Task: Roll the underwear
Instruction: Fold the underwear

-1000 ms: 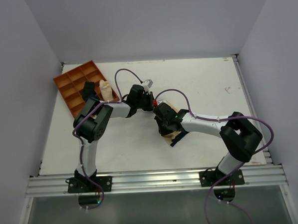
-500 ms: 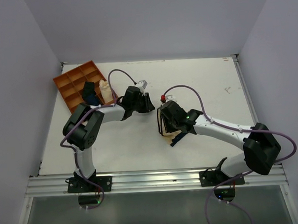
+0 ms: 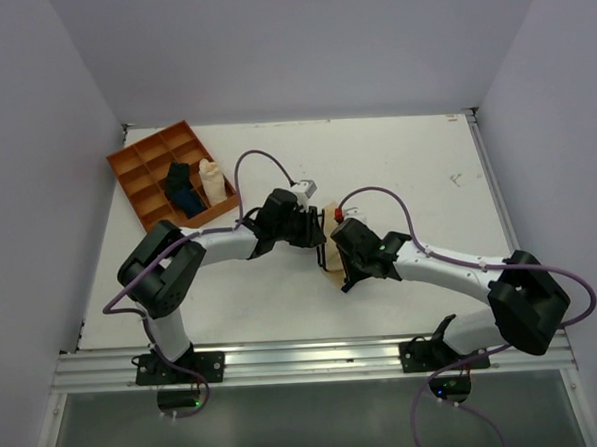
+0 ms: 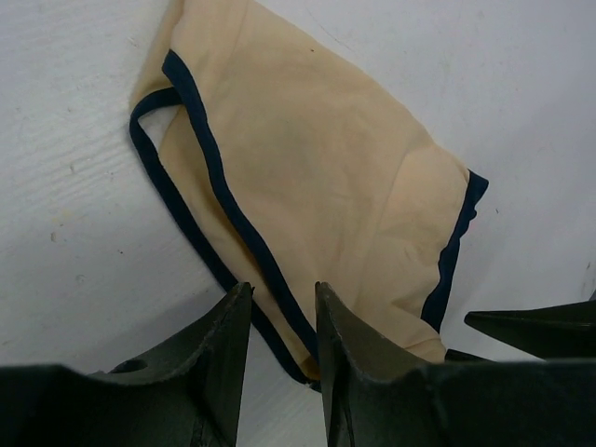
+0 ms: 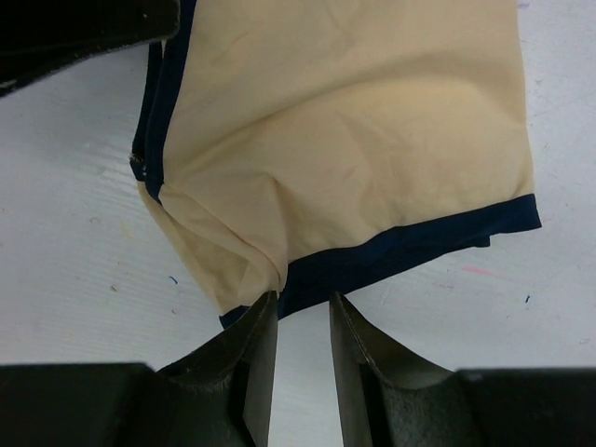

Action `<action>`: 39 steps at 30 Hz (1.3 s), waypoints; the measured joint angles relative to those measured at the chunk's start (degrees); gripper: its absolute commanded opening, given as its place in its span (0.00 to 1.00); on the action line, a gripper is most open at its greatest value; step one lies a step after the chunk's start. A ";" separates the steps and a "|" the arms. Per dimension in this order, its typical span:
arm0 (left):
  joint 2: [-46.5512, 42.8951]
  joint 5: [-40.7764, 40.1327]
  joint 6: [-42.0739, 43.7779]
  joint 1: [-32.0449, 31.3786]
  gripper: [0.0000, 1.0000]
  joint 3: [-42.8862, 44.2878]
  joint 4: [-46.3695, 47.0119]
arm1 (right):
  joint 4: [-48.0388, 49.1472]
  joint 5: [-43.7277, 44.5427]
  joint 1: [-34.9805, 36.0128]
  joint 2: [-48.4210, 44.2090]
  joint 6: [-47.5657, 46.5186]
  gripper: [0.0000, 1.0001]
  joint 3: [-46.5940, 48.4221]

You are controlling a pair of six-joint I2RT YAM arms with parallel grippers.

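The underwear (image 4: 317, 168) is a beige cloth with a dark edge band, lying flat and partly folded on the white table. In the top view only a sliver of the underwear (image 3: 332, 261) shows between the two grippers. My left gripper (image 4: 282, 291) is narrowly open, low over the cloth's near corner, and the band edge runs into the gap between its tips. It sits at mid-table in the top view (image 3: 315, 233). My right gripper (image 5: 304, 298) is narrowly open at the opposite side of the underwear (image 5: 354, 121), tips just short of the dark band, and also shows from above (image 3: 345, 264).
An orange compartment tray (image 3: 125, 158) stands at the back left. It holds a dark blue roll (image 3: 184, 189) and a cream roll (image 3: 211, 178). The right gripper's finger (image 4: 531, 326) shows in the left wrist view. A metal rail (image 3: 306, 359) runs along the near edge.
My left gripper has moved nearer, over the underwear's edge. My right gripper has shifted slightly nearer along the cloth. The two grippers now stand close together.
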 measured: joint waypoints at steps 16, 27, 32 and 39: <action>2.95 0.44 0.11 -1.68 0.38 0.59 -2.34 | 4.50 -2.19 0.00 -0.74 0.02 0.35 -3.76; 2.05 -0.04 0.04 -2.29 0.39 0.57 -2.54 | 4.87 -3.76 0.00 -4.87 0.09 0.37 -3.82; 2.03 0.04 -0.04 -3.10 0.37 0.57 -2.49 | 5.64 -4.35 0.02 -4.83 0.20 0.37 -4.13; 2.03 0.35 -1.05 -3.45 0.08 0.57 -2.47 | 7.39 -5.33 0.09 -2.12 0.57 0.35 -4.87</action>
